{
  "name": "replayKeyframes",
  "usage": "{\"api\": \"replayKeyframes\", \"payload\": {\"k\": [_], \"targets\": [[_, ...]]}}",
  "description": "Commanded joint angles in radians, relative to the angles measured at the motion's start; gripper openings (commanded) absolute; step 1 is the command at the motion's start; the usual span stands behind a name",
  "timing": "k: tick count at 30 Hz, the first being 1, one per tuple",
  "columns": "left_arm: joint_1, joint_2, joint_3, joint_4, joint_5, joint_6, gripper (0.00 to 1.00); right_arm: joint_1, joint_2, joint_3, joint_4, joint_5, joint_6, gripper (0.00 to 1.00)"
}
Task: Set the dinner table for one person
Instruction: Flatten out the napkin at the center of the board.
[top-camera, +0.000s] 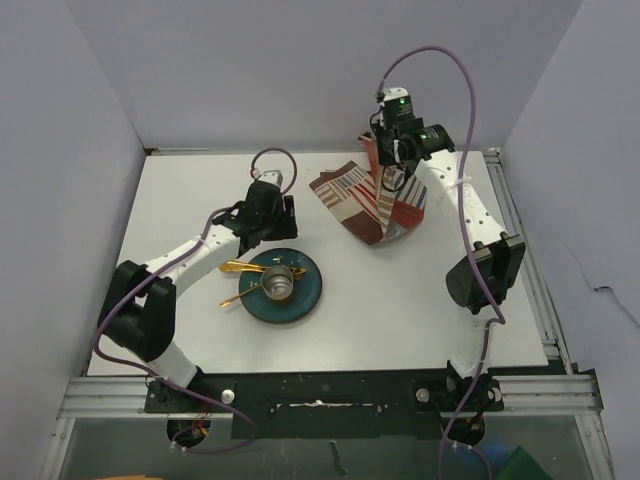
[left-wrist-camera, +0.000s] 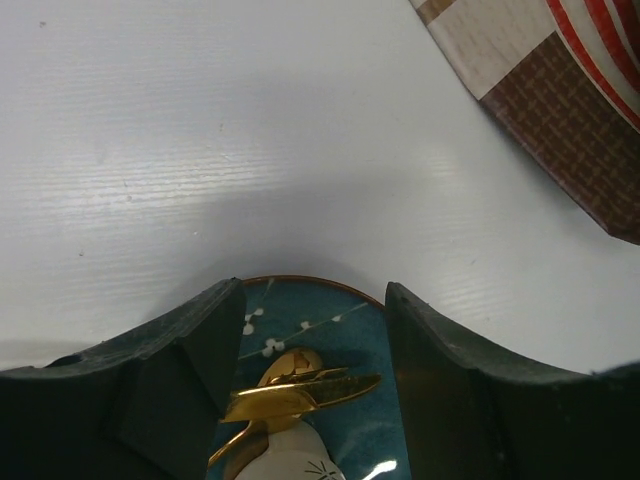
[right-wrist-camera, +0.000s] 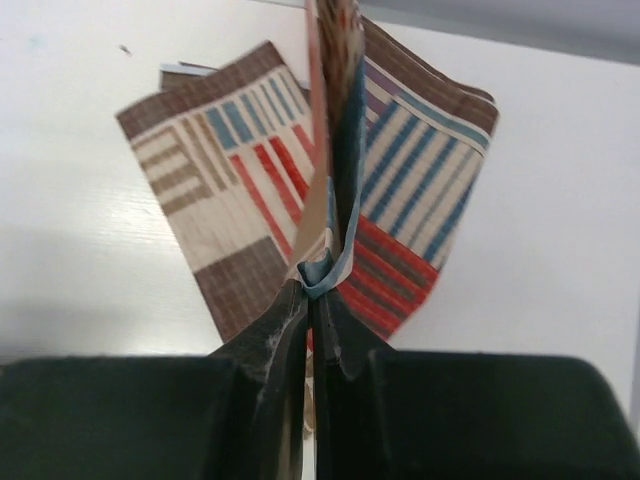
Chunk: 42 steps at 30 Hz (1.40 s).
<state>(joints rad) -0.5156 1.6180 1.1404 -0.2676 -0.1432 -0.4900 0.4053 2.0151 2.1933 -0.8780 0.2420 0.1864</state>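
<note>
On the white dinner table a striped patchwork placemat hangs folded, one edge lifted off the surface. My right gripper is shut on that raised edge; in the right wrist view the cloth is pinched between the fingertips. A teal plate lies at centre-left with a small metal cup and gold cutlery on it. My left gripper stands open just behind the plate. The left wrist view shows the plate and gold cutlery between its open fingers.
Aluminium rails run along the table's right and near edges. Grey walls close in the back and both sides. Purple cables loop over both arms.
</note>
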Motion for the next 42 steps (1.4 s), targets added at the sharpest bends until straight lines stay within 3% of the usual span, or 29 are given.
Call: {"api": "replayKeyframes", "payload": {"k": [1, 5, 10, 15, 22, 29, 35, 36, 37, 38, 42], "targets": [[-0.007, 0.017, 0.023, 0.076, 0.042, 0.002, 0.57, -0.055, -0.176, -0.09, 0.041, 0.115, -0.024, 0.0], [-0.014, 0.039, 0.04, 0.078, 0.051, 0.004, 0.57, -0.069, -0.275, -0.124, 0.038, 0.304, -0.02, 0.0], [-0.02, 0.056, 0.048, 0.077, 0.048, 0.008, 0.57, -0.104, -0.366, -0.144, 0.019, 0.352, -0.012, 0.0], [-0.02, 0.062, 0.059, 0.07, 0.045, 0.013, 0.57, -0.118, -0.4, -0.17, -0.124, 0.471, 0.052, 0.0], [-0.021, 0.061, 0.065, 0.068, 0.044, 0.02, 0.56, -0.127, -0.541, -0.462, -0.275, 0.649, 0.241, 0.0], [-0.02, 0.058, 0.064, 0.071, 0.051, 0.019, 0.56, -0.158, -0.642, -0.632, -0.414, 0.683, 0.377, 0.0], [-0.024, 0.048, 0.061, 0.066, 0.041, 0.018, 0.56, -0.16, -0.677, -0.675, -0.496, 0.721, 0.447, 0.0], [-0.024, 0.045, 0.06, 0.065, 0.041, 0.019, 0.56, -0.16, -0.683, -0.67, -0.513, 0.719, 0.46, 0.02], [-0.024, 0.042, 0.058, 0.066, 0.039, 0.018, 0.56, -0.161, -0.688, -0.668, -0.53, 0.715, 0.471, 0.34], [-0.023, 0.041, 0.058, 0.065, 0.038, 0.018, 0.56, -0.16, -0.694, -0.666, -0.542, 0.712, 0.477, 0.6], [-0.024, 0.039, 0.064, 0.064, 0.039, 0.018, 0.56, -0.159, -0.725, -0.65, -0.536, 0.69, 0.455, 0.99]]}}
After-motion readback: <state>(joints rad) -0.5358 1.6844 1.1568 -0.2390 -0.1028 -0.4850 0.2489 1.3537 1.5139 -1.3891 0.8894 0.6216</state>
